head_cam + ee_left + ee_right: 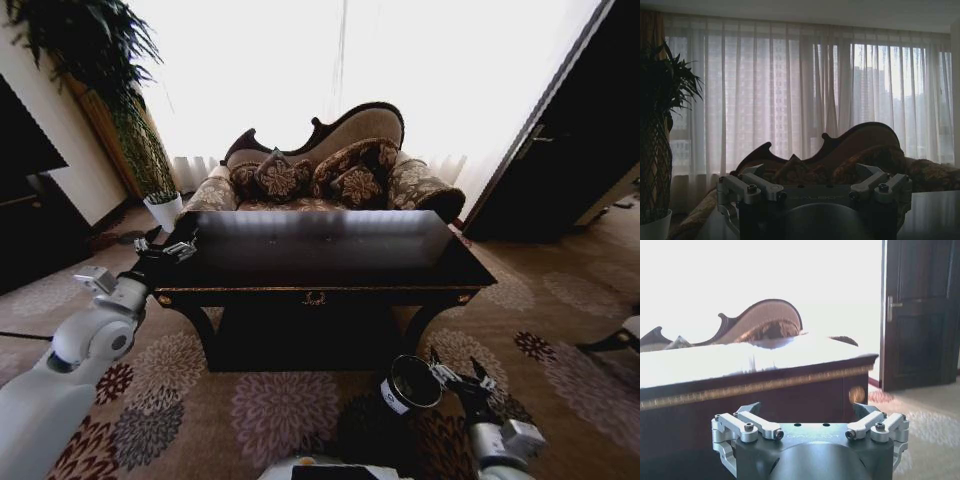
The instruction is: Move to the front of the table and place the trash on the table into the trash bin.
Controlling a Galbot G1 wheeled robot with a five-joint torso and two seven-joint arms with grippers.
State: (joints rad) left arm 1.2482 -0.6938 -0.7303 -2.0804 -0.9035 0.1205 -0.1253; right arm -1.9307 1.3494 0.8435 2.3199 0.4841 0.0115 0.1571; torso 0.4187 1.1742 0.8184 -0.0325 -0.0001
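Table (320,270) edge meets left gripper (168,247), jaws spread, empty; right gripper (460,380), likewise, beside bin (410,385).

The table (320,250) top is washed out by window glare, so small items on it cannot be made out. The bin (410,383) is partly covered by the right gripper (455,378). Both arms are cut off by the head view's lower edge. The plant (660,130) is cropped at the frame edge.
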